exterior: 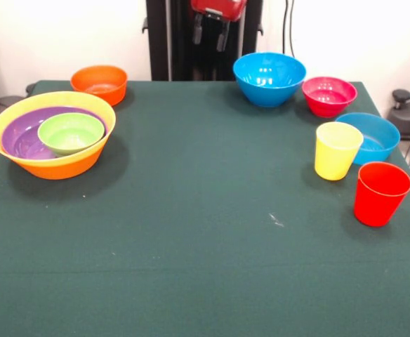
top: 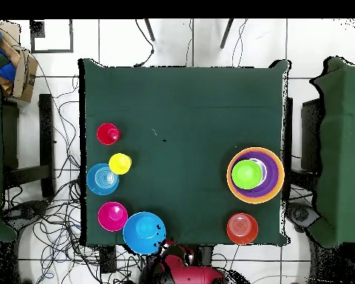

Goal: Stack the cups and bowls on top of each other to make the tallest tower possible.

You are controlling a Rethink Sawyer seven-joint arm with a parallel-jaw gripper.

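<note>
The tower is a large yellow-orange bowl (exterior: 57, 165) with a wide purple bowl (exterior: 19, 140) in it and a small green bowl (exterior: 70, 133) inside that, at the left of the front view. It also shows in the overhead view (top: 279, 177). A small orange bowl (exterior: 100, 83) stands behind it. At the right stand a deep blue bowl (exterior: 269, 78), a pink-red bowl (exterior: 328, 96), a second blue bowl (exterior: 377, 137), the yellow cup (exterior: 337, 151) and the red cup (exterior: 380, 193). My gripper (exterior: 210, 34) hangs open and empty at the far edge, drawn back from all of them.
The green table (exterior: 191, 232) has edges close to the tower on the left and to the red cup on the right. In the overhead view my arm (top: 184, 270) sits just off the table edge beside the deep blue bowl (top: 143, 232).
</note>
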